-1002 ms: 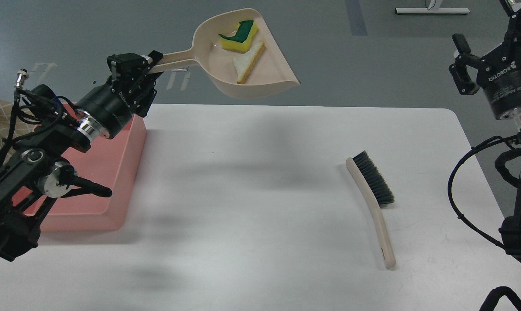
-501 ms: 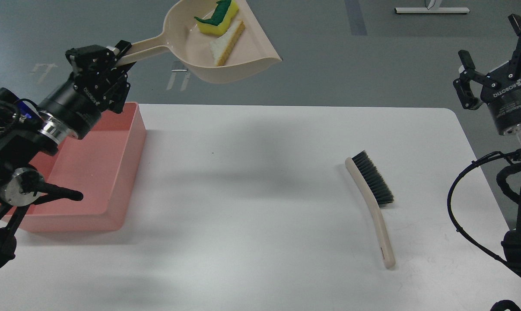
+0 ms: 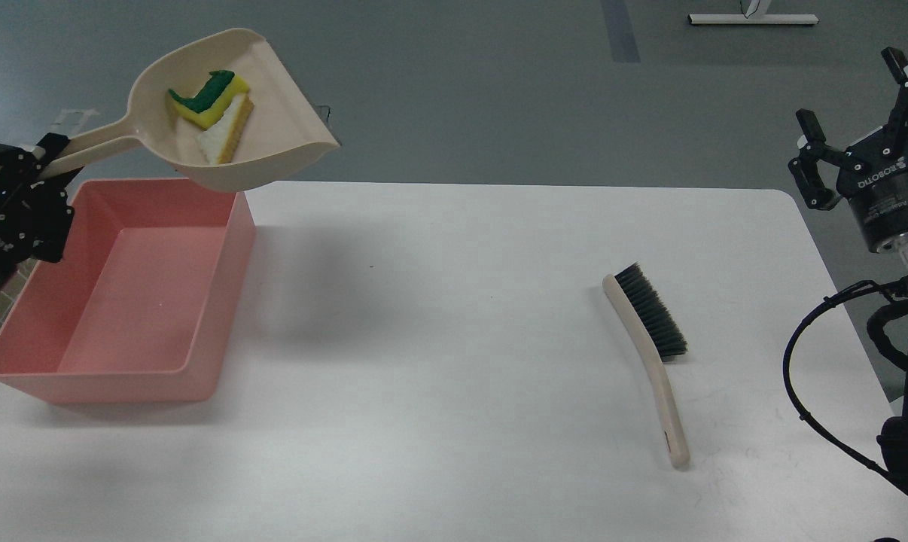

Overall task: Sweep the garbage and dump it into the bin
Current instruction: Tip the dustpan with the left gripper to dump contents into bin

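Leftward and lower than half a second ago, the beige dustpan (image 3: 273, 132) now hangs over the far right corner of the pink bin (image 3: 220, 301), which sits at the left end of the white bench (image 3: 461, 361). Its handle is pinched by the left claw (image 3: 36, 162). Inside lie the yellow-green sponge piece (image 3: 211, 105) and the pale strip (image 3: 224, 137), touching; both look light and soft, likely to slide out once tilted. At far right, the right claw (image 3: 857, 124) is spread, empty, and the brush (image 3: 650, 354) lies unheld.
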{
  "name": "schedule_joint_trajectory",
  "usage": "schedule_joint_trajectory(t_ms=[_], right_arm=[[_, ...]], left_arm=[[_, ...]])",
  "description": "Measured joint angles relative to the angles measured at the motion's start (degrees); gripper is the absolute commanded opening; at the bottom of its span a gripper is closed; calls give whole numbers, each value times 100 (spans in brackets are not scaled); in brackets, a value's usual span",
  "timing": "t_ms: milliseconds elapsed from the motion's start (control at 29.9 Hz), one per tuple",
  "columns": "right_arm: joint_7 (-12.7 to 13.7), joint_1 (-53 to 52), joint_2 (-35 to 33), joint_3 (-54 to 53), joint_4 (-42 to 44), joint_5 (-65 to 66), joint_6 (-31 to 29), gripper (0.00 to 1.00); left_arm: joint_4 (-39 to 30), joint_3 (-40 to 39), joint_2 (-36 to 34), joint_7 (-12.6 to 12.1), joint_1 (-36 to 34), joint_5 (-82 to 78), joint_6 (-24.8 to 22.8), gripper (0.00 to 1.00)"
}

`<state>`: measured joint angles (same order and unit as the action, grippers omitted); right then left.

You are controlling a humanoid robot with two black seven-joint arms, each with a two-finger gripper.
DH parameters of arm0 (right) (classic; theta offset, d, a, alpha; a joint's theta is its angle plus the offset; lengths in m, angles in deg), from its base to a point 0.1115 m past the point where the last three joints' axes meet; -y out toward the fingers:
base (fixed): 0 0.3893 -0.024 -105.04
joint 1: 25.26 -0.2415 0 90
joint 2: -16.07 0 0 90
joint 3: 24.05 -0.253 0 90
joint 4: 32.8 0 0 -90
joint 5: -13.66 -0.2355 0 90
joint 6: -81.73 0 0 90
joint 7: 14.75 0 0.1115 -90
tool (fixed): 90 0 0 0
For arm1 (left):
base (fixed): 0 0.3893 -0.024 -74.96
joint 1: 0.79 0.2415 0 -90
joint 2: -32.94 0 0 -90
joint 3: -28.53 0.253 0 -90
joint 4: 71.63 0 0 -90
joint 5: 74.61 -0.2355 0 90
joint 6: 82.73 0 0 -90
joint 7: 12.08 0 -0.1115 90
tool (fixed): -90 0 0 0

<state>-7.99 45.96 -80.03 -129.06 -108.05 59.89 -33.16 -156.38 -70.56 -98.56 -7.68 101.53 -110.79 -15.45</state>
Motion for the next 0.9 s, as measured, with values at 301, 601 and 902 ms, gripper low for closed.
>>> schedule_joint_trajectory(t_ms=[301, 601, 902], right_arm=[[0, 61, -32, -37, -5, 0, 0, 92], [0, 98, -24, -28, 0, 0, 0, 92], [0, 129, -29, -36, -1, 0, 0, 92]], left_arm=[[838, -1090, -17, 32, 884, -82, -512, 0], [1232, -1222, -399, 68, 1239, -174, -530, 0], [1242, -1293, -684, 75, 1343, -824, -530, 0]])
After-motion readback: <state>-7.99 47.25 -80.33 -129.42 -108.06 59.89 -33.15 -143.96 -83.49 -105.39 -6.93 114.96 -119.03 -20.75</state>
